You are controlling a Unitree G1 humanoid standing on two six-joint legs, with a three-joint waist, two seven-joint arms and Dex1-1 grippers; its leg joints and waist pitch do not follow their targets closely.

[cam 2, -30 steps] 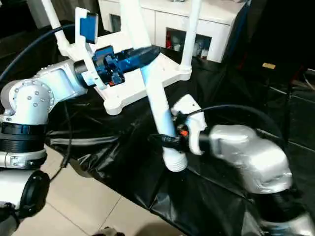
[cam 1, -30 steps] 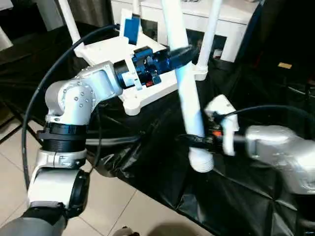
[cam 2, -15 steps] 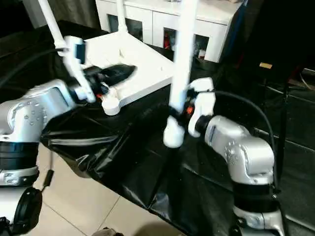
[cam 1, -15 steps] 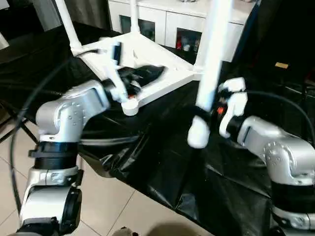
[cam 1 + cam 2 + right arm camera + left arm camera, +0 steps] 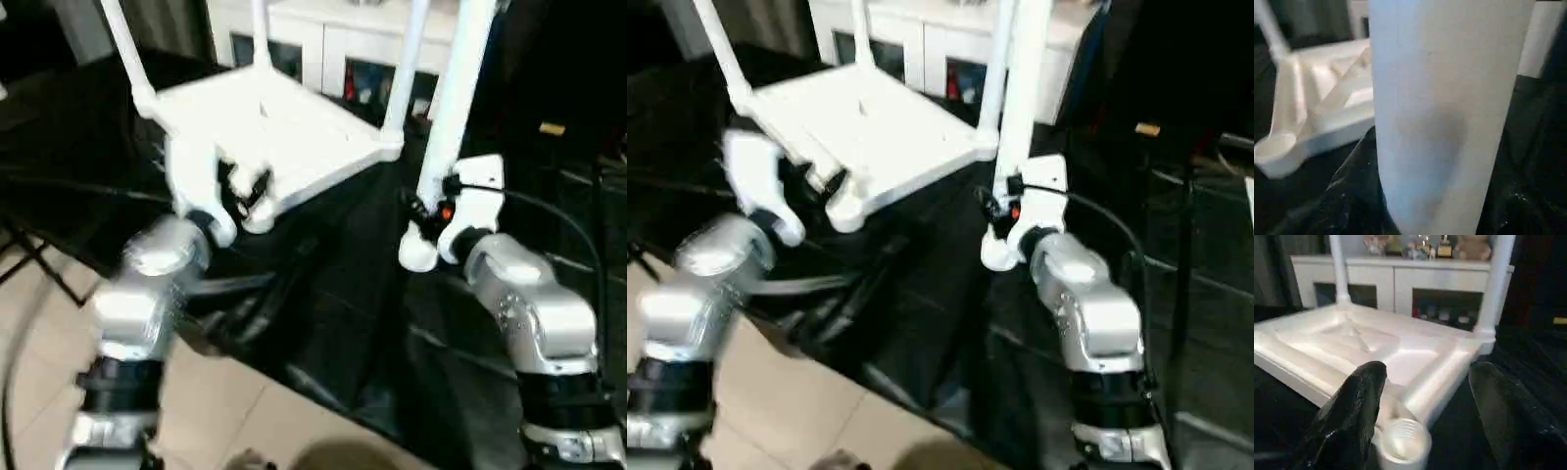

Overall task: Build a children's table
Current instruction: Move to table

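Note:
The white tabletop (image 5: pixel 279 132) lies underside up on black cloth, ribs showing. Three white legs stand in its sockets, at the far left (image 5: pixel 125 54), back (image 5: pixel 259 29) and right (image 5: pixel 404 73). The near corner socket (image 5: pixel 1400 443) is empty. My left gripper (image 5: pixel 1425 406) is open just above that socket, its black fingers (image 5: pixel 1354 413) spread to either side of it. My right gripper (image 5: pixel 423 211) is shut on the fourth leg (image 5: pixel 451 117) near its thick end. It holds the leg nearly upright, to the right of the tabletop.
Black cloth (image 5: pixel 333 323) drapes over the work surface and hangs off its near edge. Tiled floor (image 5: pixel 39 323) lies below at the left. A white cabinet (image 5: pixel 333 49) stands behind the tabletop. Black cables trail from both arms.
The left gripper has drawn away from the held leg and dropped to the empty near corner socket. The right arm has swung the leg upright and further right and back.

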